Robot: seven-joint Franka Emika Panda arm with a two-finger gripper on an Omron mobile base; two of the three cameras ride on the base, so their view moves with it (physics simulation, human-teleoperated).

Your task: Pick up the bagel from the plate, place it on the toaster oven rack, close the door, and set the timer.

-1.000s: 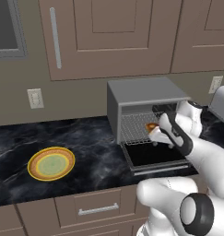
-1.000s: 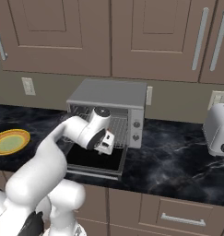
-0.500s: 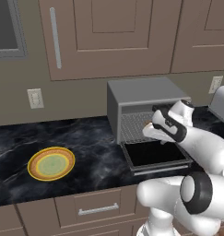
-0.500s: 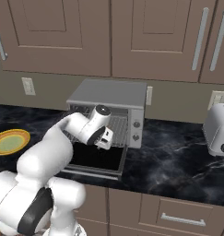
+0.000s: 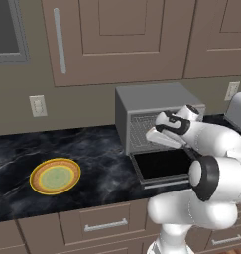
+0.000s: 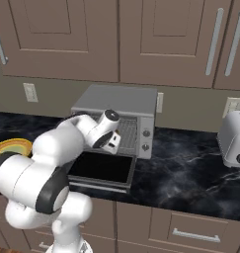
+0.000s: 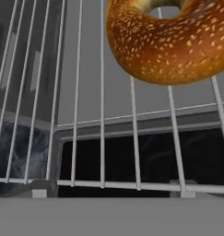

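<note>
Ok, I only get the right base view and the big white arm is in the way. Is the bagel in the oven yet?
Observer: Yes. The hand view shows the bagel lying on the toaster oven rack, with nothing gripping it.
Operator: So is the plate empty?
Observer: Yes. In the left base view the plate has nothing on it.
Operator: Where's the hand?
Observer: In the left base view the gripper is at the oven's mouth, above the open door, with its jaws apart.
</note>
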